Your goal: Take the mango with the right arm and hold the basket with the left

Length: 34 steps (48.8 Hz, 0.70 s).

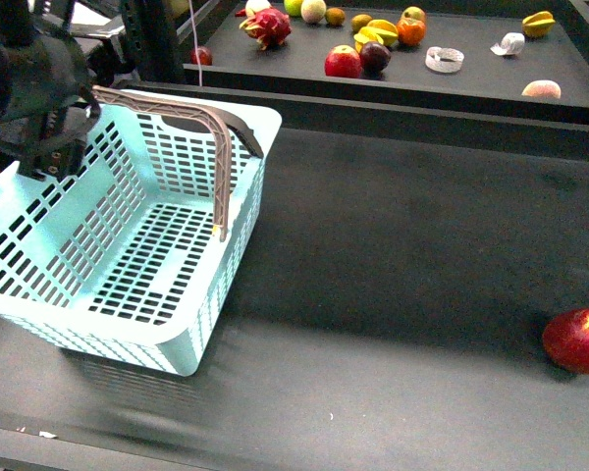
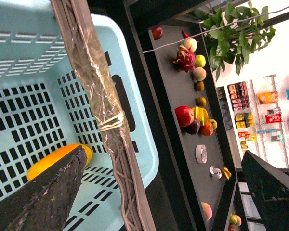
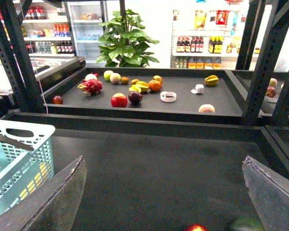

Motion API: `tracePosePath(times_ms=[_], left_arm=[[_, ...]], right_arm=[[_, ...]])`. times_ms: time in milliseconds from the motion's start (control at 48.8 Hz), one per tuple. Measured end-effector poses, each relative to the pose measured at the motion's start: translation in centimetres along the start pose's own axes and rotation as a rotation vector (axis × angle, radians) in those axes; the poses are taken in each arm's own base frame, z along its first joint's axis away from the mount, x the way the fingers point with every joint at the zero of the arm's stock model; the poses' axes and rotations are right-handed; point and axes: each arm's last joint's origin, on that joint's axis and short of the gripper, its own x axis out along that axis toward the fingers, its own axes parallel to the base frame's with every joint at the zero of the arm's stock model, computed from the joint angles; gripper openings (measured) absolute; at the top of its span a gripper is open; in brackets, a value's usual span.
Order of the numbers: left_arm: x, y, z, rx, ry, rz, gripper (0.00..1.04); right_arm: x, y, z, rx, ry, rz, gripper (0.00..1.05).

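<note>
Front view first: the basket (image 1: 128, 255) sits flat on the dark worktop (image 1: 402, 255). The left end effector (image 1: 54, 147) is up at the basket's far left wall, right at the rim, though whether it grips the plastic I cannot tell from here. One grey-brown handle (image 1: 211, 132) arches over the basket. A red fruit (image 1: 577, 340) lies alone near the worktop's right edge, well apart from the basket. On the shelf (image 1: 471, 74) behind sit a dragon fruit (image 1: 267, 26), a red apple (image 1: 343, 62) and an orange (image 1: 410, 31).

Left wrist view now: the left end effector's fingers (image 2: 43, 197) stand wide apart, one dark finger in each lower corner, nothing pinched between them. The mango (image 2: 58, 159) lies inside the basket (image 2: 139, 144) on the slotted floor, half hidden behind a finger. The handle (image 2: 98, 106), wrapped in clear film, runs across the middle.

Right wrist view: the right end effector (image 3: 164, 202) hangs over the worktop (image 3: 164, 173) with its fingers (image 3: 62, 197) spread wide, holding nothing. The basket's corner (image 3: 19, 154) shows at one side, and the red fruit (image 3: 196, 227) peeks in at the edge between the fingers.
</note>
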Motion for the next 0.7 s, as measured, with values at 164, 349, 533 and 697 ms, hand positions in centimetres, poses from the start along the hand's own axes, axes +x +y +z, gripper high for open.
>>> tracePosePath(times_ms=[164,349,533,697], left_arm=[[-5.2,0.9,4.1,0.090,-0.080,-0.033,0.97],[-10.9,4.1,8.7,0.113,-0.217,0.021,0.97],[-16.0,5.2,9.8,0.134,-0.293,0.032,0.97],[-18.0,6.0,9.5,0.168,-0.294,0.078,0.97]], right_arm=[[0.0,0.0,0.0,0.000,0.000,0.000,0.96],[0.0,0.0,0.0,0.000,0.000,0.000,0.96],[0.0,0.0,0.0,0.000,0.000,0.000,0.96],[0.0,0.0,0.0,0.000,0.000,0.000,0.96]])
